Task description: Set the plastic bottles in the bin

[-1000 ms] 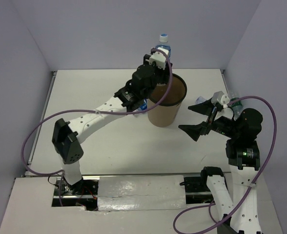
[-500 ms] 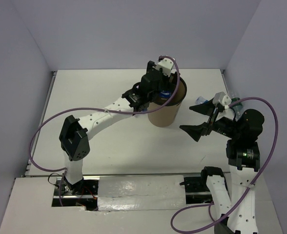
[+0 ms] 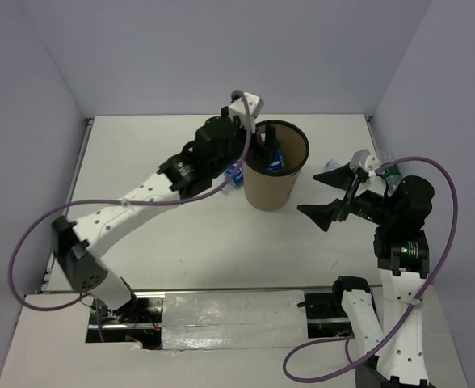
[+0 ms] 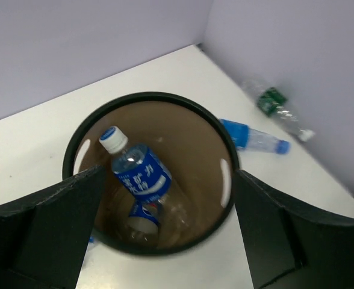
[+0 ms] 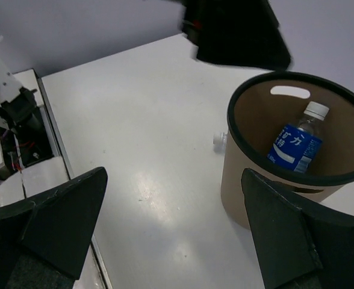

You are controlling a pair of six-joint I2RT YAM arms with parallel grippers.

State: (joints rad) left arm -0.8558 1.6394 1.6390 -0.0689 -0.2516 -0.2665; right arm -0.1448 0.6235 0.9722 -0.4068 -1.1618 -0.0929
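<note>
Top view: your left claw (image 3: 263, 148) hung spread wide over the bin (image 3: 271, 194). A second earlier it gripped the dropped bottle (image 3: 275, 162) above the rim, and now that bottle sat inside. Left wrist: a blue-capped bottle (image 4: 253, 137) lay flat toward the right edge of the desk (image 4: 321, 180), axis pointing away from the bin, nearer your right claw (image 3: 308, 192). Right wrist: that claw gaped empty.

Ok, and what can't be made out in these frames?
Top view: the bottle left of the bin is mostly behind the left arm; only blue label and a clear plastic end show.
Top view: the right arm covers most of the blue-labelled bottle and green-labelled bottle near the right wall.
Left wrist view: the item under the top bottle in the bin is blurred, half covered.
</note>
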